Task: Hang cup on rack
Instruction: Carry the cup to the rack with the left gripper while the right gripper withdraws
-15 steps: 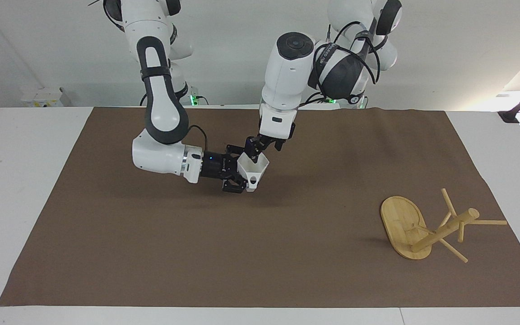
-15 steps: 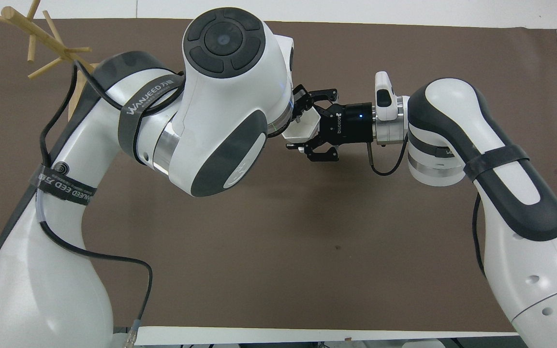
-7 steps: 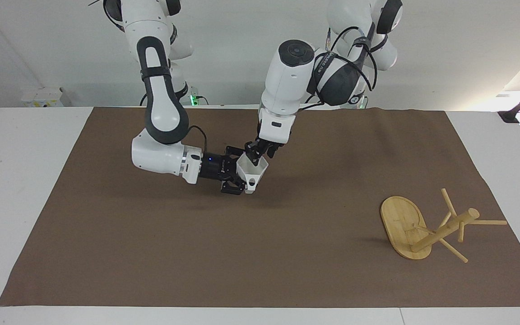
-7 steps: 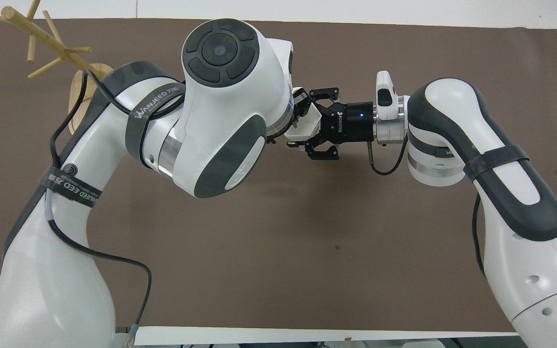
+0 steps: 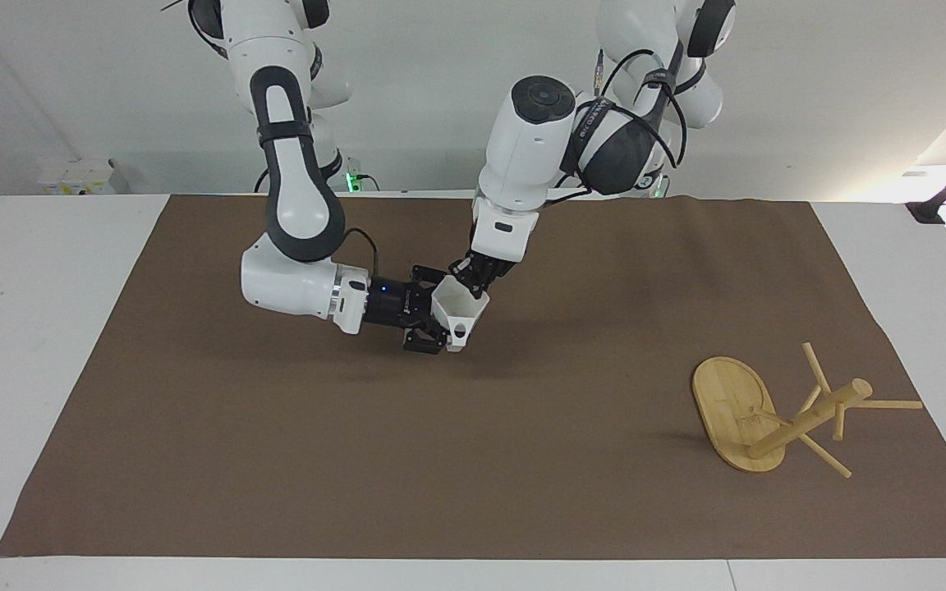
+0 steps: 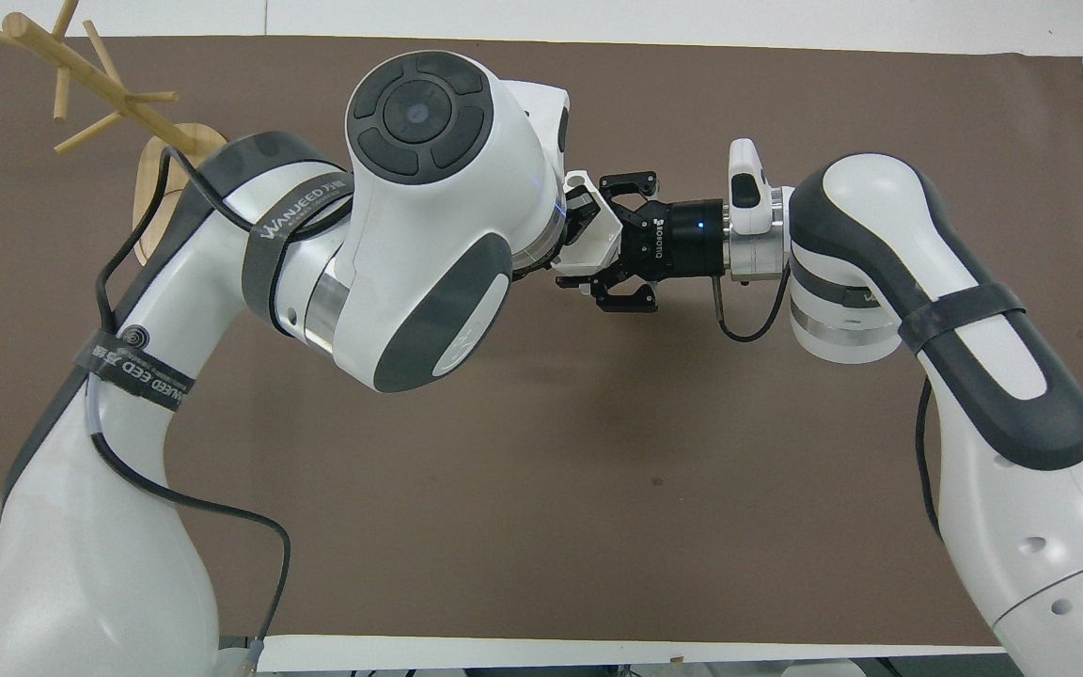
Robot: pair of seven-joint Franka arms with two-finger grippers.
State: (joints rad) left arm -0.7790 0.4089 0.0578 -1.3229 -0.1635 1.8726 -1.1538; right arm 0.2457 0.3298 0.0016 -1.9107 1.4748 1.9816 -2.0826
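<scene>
Above the mat (image 5: 276, 460), two claws meet one cup (image 5: 458, 312); one rack (image 5: 756, 419) stands upright.

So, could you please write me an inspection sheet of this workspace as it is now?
Surface: white table covered by a brown mat.
Job's things: white cup held in the air over the middle of the mat; wooden rack standing upright on the mat at the left arm's end, post upright and pegs sticking out.
Clutter: nothing seen.
Grippers: right gripper reaches in from the side, fingers spread around the cup; left gripper comes from above, at the cup's rim.
Cables: black cables along the left arm; a short loop at the right wrist.
Surroundings: white wall, a small box on the table edge.
</scene>
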